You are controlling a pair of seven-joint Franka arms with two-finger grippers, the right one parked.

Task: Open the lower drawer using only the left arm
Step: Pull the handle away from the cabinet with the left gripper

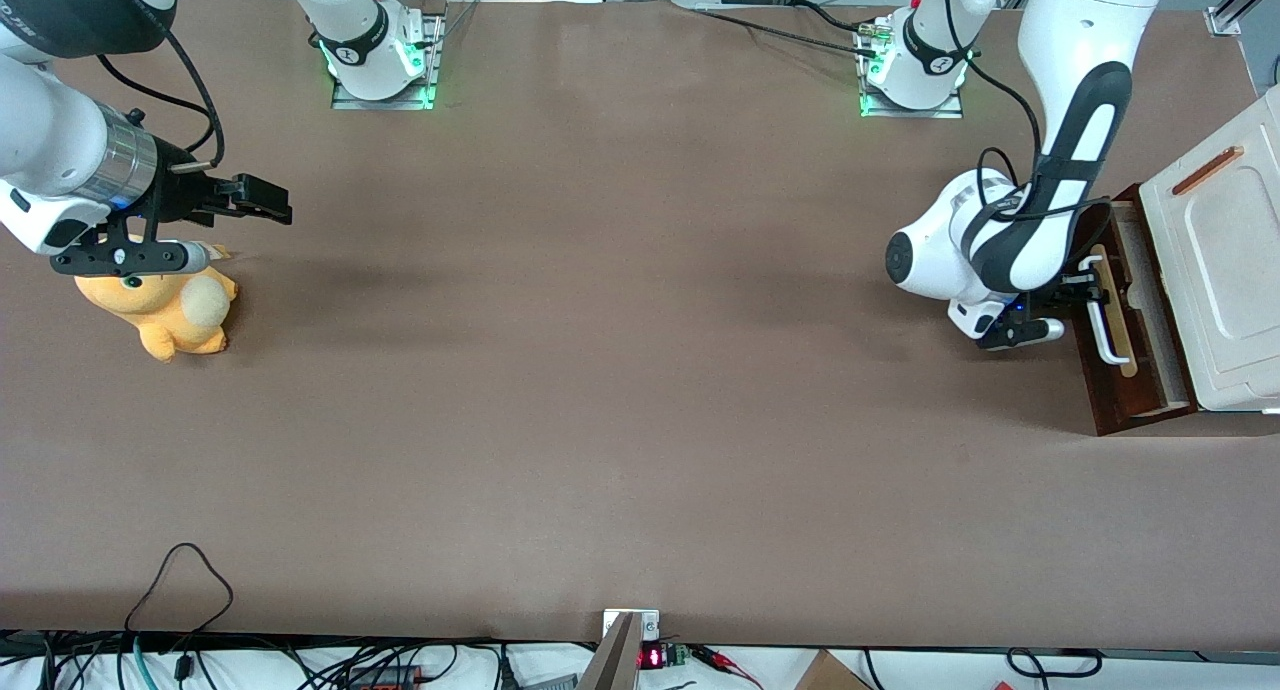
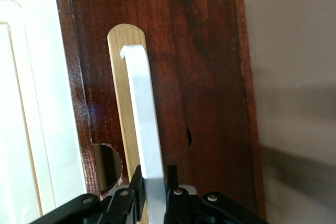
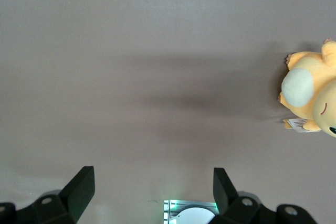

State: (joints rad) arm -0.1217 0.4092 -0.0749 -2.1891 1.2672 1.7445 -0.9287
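The cabinet [image 1: 1215, 270] sits at the working arm's end of the tabletop [image 1: 620, 370], and the lower drawer [image 1: 1135, 315] projects from its base, under the cream-white panel [image 1: 1225, 240], with a strip of its pale inside showing between the dark front and the panel. So the drawer looks partly open already; how far its travel runs cannot be told from here, and I judge that some pulling may be left. The left arm [image 1: 1040, 170] reaches down to the drawer front, and its pincer [image 1: 1088, 288] is at the white handle [image 1: 1102, 320], near the end of the bar farther from the front camera. In the wrist view the pincer [image 2: 153, 195] is closed around the handle [image 2: 144, 129], one black finger touching each side of the bar, with the pale wood strip [image 2: 122, 103] just beside it. The grip looks firm and square. What seems left is to draw the drawer farther out toward the middle of the tabletop, then let go.
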